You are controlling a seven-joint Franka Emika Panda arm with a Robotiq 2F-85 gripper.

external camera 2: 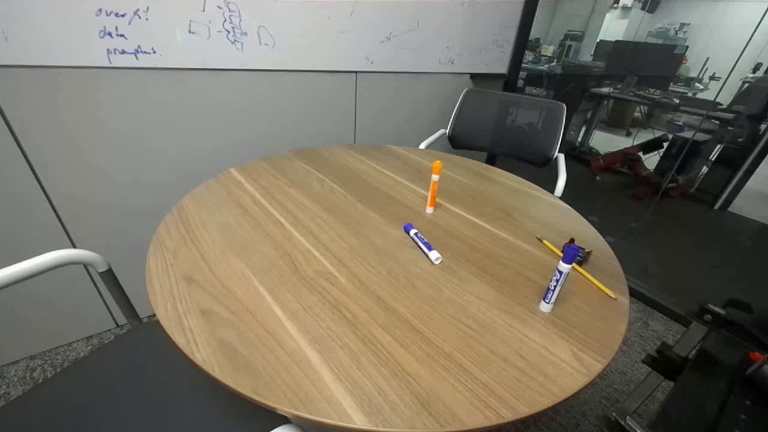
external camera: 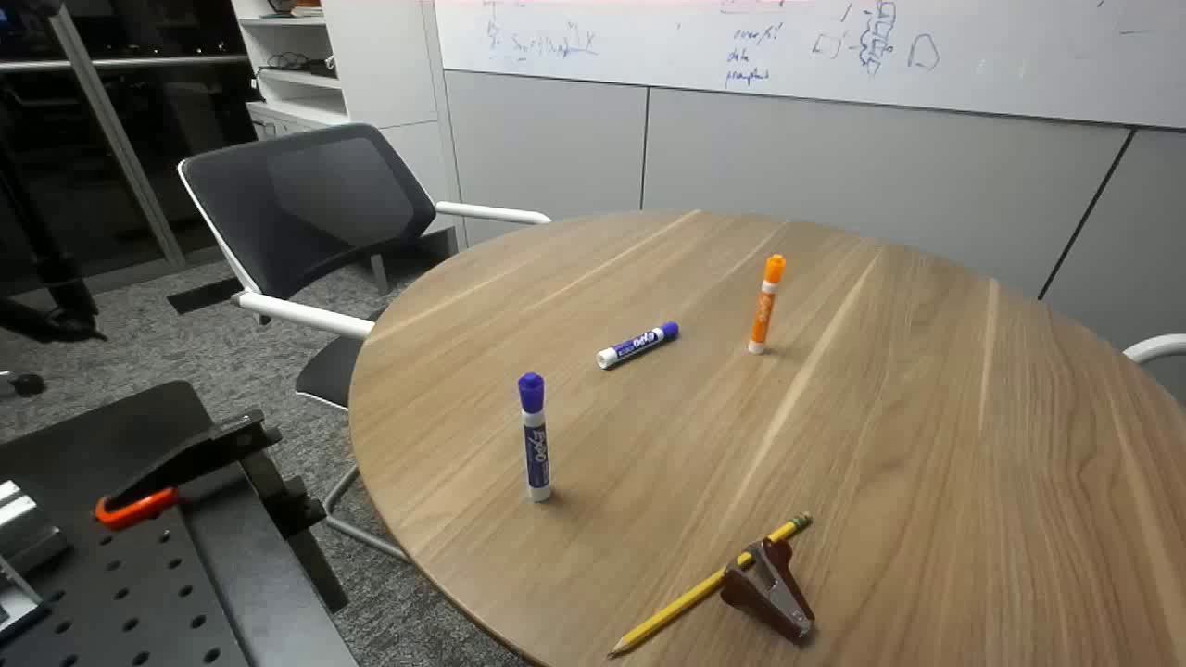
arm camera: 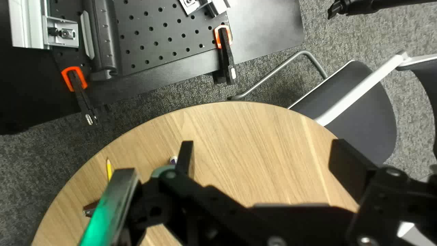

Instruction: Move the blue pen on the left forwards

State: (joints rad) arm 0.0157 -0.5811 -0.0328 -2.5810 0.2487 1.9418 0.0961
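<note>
Two similar white markers with blue-purple caps are on the round table; I cannot tell which cap is the brighter blue. One marker stands upright (external camera: pixel 537 456), at the left in an exterior view; it also shows in an exterior view (external camera 2: pixel 555 285). The other marker lies on its side (external camera: pixel 639 347), also seen in an exterior view (external camera 2: pixel 424 243); it is hidden in the wrist view. My gripper (arm camera: pixel 262 153) is wide open, with nothing between its fingers, above the table. A white marker end (arm camera: pixel 173 159) shows beside the left finger, mostly hidden. The gripper is out of both exterior views.
An orange marker (external camera: pixel 763 315) stands upright on the wooden table (external camera: pixel 927 482). A yellow pencil (external camera: pixel 681 607) and a brown staple remover (external camera: pixel 783 597) lie near the edge. Clamps (arm camera: pixel 226 51) stick out from the black bench. A chair (external camera: pixel 315 208) stands beside the table.
</note>
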